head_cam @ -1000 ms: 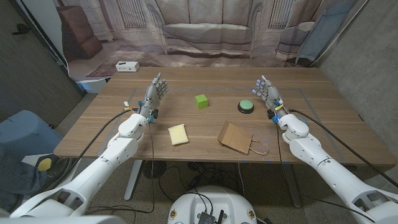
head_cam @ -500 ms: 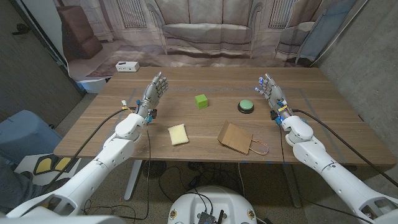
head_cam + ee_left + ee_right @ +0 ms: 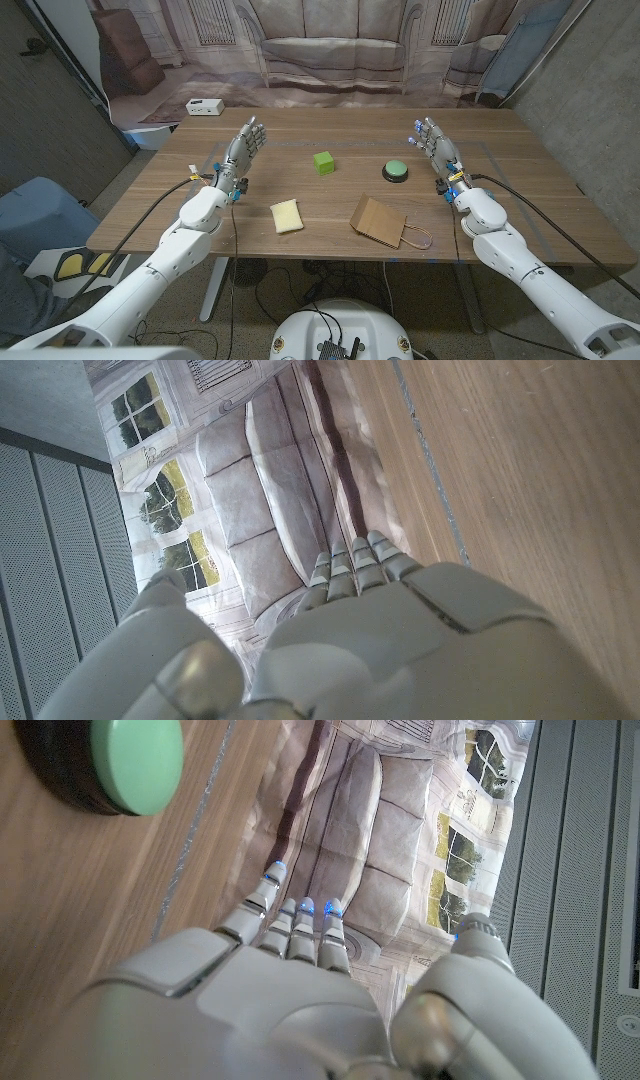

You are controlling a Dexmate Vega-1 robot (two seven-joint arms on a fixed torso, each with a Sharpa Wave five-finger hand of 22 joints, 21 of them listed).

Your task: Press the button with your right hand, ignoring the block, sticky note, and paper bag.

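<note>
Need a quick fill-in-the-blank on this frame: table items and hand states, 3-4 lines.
1. The button has a ____ top on a black base.
2. The paper bag lies between the button and the table's ____ edge.
3. The right hand holds ____, its fingers apart.
4. The green block sits between the left hand and the ____.

Missing words: green; near; nothing; button

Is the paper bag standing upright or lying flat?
Lying flat: the paper bag rests on its broad side on the table, handle toward the right.
</note>
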